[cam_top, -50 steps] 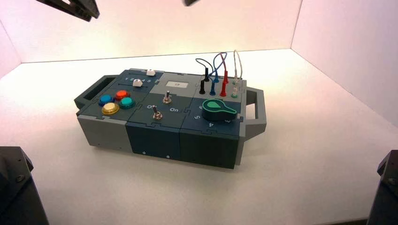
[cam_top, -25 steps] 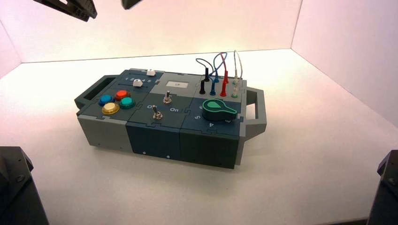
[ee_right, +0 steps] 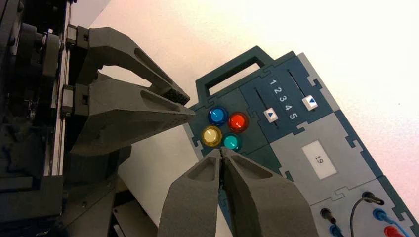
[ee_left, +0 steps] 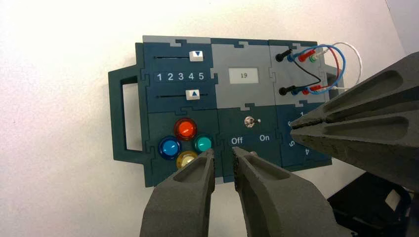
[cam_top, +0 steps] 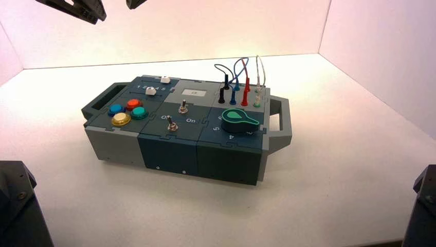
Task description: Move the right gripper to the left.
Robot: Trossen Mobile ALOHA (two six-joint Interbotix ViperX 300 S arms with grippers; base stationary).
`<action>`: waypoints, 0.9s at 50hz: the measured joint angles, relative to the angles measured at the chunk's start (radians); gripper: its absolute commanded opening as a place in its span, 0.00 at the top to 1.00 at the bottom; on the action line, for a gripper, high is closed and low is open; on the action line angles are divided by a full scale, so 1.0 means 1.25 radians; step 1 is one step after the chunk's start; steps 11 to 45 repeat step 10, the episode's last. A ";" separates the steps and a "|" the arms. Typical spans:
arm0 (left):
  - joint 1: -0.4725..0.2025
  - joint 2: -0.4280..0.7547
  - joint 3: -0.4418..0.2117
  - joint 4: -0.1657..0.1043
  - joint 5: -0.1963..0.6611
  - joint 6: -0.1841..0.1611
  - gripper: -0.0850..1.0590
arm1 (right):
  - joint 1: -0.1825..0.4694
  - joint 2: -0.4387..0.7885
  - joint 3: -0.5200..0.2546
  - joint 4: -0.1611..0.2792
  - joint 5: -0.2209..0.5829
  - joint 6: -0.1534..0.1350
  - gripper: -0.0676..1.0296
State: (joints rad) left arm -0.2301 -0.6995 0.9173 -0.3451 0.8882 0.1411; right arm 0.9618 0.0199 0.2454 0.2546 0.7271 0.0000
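My right gripper [cam_top: 136,3] shows only as a small black tip at the top edge of the high view, high above the table and the box's left part. In its own wrist view its fingers [ee_right: 221,152] are pressed together and hold nothing, above the yellow [ee_right: 211,136] and teal [ee_right: 230,142] buttons. My left gripper [cam_top: 77,7] hangs close beside it at the top left. Its jaws [ee_left: 223,154] stand a little apart and empty. It also shows in the right wrist view [ee_right: 180,104], and the right gripper shows in the left wrist view [ee_left: 309,124].
The box [cam_top: 169,149] lies in the middle of the white table, with four coloured buttons [cam_top: 126,110], two white sliders, two toggle switches [cam_top: 171,124], a green knob [cam_top: 239,119], plugged wires [cam_top: 236,77] and a display reading 19 [ee_left: 243,75]. Dark arm bases [cam_top: 18,206] sit at both front corners.
The right gripper's tip has moved left along the top of the high view, now close beside the left gripper. The left gripper and the box have stayed put.
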 measured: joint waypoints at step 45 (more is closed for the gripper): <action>0.000 0.000 0.009 0.000 0.000 0.000 0.73 | 0.001 0.001 0.000 0.000 0.000 0.000 0.96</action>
